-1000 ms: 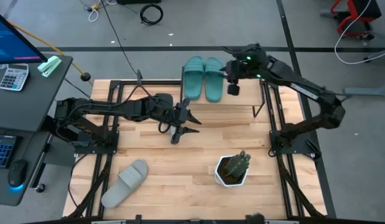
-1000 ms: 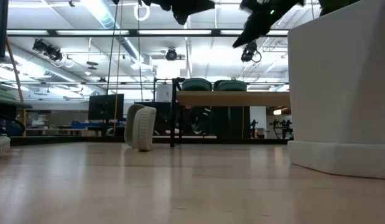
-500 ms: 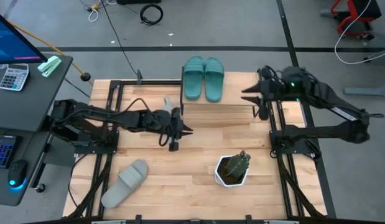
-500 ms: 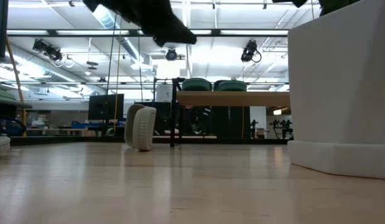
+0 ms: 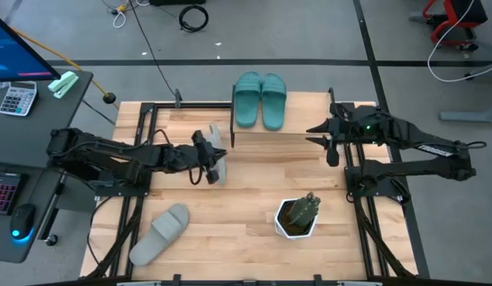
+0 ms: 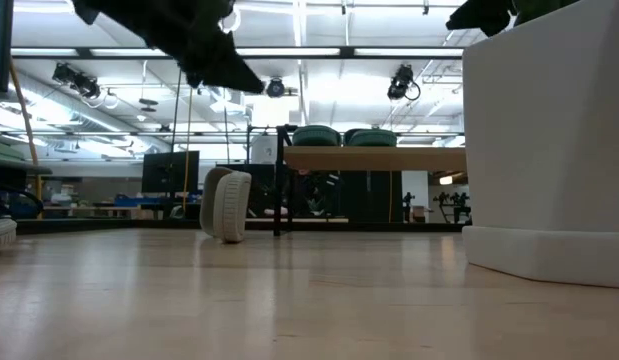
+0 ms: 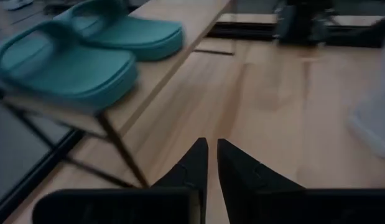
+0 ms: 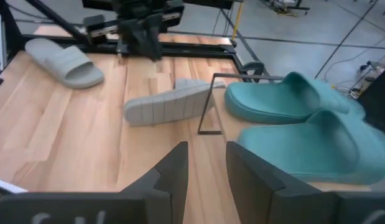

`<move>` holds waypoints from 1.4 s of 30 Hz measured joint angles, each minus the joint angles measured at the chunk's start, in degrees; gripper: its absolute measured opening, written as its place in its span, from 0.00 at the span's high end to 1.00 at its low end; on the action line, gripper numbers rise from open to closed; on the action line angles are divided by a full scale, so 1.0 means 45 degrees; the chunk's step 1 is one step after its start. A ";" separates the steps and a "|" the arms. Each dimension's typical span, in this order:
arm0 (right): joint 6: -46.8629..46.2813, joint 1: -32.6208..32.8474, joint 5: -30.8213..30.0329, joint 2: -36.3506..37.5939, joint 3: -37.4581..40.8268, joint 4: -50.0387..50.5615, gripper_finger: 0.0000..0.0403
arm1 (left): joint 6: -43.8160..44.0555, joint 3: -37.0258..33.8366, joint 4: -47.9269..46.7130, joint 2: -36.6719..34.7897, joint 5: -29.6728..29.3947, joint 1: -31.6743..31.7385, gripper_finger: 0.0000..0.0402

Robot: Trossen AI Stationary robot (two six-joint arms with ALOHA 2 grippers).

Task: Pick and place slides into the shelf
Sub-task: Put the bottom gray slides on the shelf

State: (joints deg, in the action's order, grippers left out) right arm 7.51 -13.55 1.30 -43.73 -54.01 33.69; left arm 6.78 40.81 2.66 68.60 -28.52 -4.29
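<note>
Two teal slides [image 5: 259,99] sit side by side on the shelf [image 5: 277,129] at the table's far edge. One grey slide [image 5: 215,143] stands on edge left of it; another [image 5: 160,232] lies near-left. The left gripper [image 5: 211,165] is nearly closed, empty; the right gripper [image 5: 317,135] is partly open, empty.
</note>
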 joint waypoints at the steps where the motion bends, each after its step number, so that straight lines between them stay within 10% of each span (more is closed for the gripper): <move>1: -0.0009 0.0053 0.0004 -0.0023 0.0092 0.0009 0.72 | 0.0166 -0.0158 -0.0082 -0.0029 -0.0232 -0.0002 0.91; 18: -0.0306 0.0580 -0.0325 -0.0004 0.0649 -0.0179 0.72 | 0.2696 -0.2927 -0.0263 -0.0092 -0.6171 -0.1692 0.97; 42: -0.0306 0.0580 -0.0325 -0.0009 0.0649 -0.0119 0.72 | 0.5015 -0.2907 -0.0731 -0.0090 -0.4452 -0.2001 0.94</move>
State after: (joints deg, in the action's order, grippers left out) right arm 6.13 -10.94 -0.16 -43.77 -51.09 33.15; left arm 29.34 27.73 -0.63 68.19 -48.55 -13.30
